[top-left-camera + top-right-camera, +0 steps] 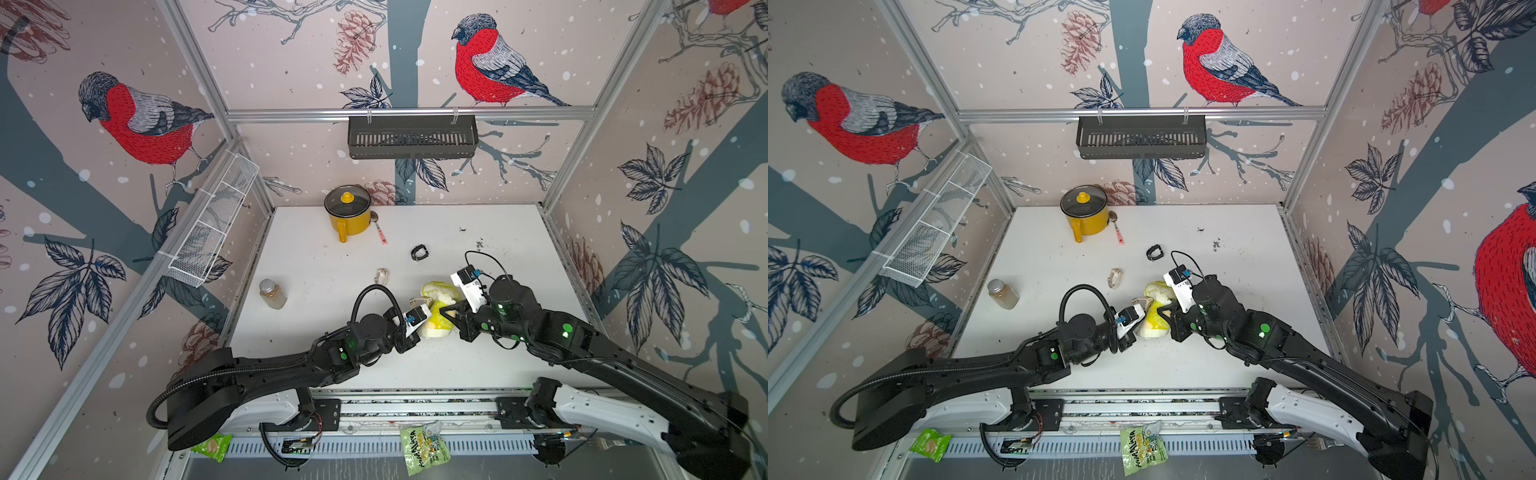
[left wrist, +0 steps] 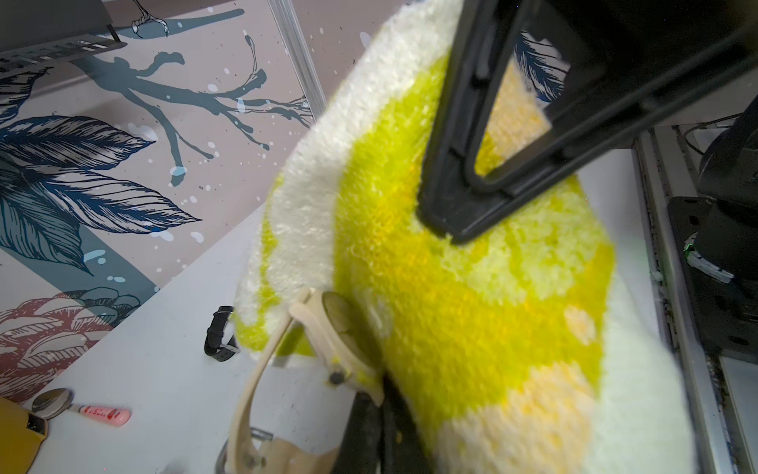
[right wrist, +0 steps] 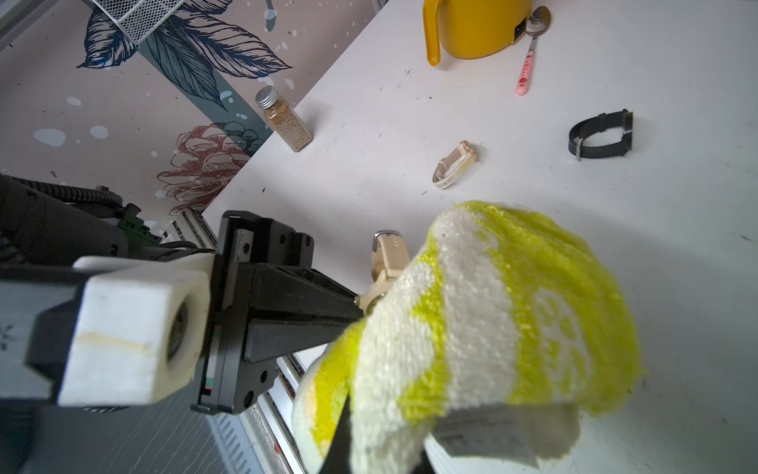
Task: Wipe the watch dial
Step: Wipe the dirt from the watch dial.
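Note:
My left gripper [image 2: 377, 406] is shut on a beige watch [image 2: 324, 332] and holds it above the table, the strap [image 2: 250, 394] looping away from the case. A fluffy yellow-and-white cloth [image 2: 471, 307] is pressed against the watch dial [image 2: 338, 316] and covers most of it. My right gripper [image 3: 381, 449] is shut on that cloth [image 3: 492, 320]. In both top views the two grippers meet near the table's front middle, left gripper [image 1: 417, 311] facing right gripper [image 1: 448, 312] with the cloth [image 1: 436, 291] bunched between them. In the right wrist view only the watch strap [image 3: 389, 254] shows.
A second beige watch [image 1: 382, 275] and a black watch [image 1: 419, 252] lie on the white table [image 1: 316, 266] behind the grippers. At the back stand a yellow lidded pot [image 1: 348, 212] and a pink-handled spoon [image 1: 380, 232]. A spice jar [image 1: 273, 294] stands left. Baskets hang on the walls.

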`<state>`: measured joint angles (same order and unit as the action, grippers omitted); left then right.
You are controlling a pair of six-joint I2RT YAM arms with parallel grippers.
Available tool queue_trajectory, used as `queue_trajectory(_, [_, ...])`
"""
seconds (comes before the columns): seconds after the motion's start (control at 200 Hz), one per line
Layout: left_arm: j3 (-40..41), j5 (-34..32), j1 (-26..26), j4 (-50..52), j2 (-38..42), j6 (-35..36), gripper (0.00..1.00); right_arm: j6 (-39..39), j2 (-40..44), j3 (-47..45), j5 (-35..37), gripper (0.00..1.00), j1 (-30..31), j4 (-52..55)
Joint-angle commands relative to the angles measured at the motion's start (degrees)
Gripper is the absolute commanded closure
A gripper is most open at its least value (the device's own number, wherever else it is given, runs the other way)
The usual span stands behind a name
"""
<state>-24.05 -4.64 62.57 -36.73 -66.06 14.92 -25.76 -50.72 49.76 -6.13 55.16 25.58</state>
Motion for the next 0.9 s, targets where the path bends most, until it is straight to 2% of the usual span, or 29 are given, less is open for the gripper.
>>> queue_trajectory(0.0, [-0.6,0.8,0.0,-2.3,-0.2,0.4,1.0,-0.4,-1.0,0.8,0.1,0.96,0.6,-2.9])
queue_trajectory(0.385, [0.2,5.9,0.1,-2.8,2.3,-0.5,1.0,0.2,-5.0,0.3,-0.2,0.96,0.6,-5.8])
queue_trajectory(0.895, [1.6,6.2,0.1,-3.2,9.2,-0.5,1.0,-1.1,-5.1,-2.6,-1.0,0.96,-2.9,-5.4])
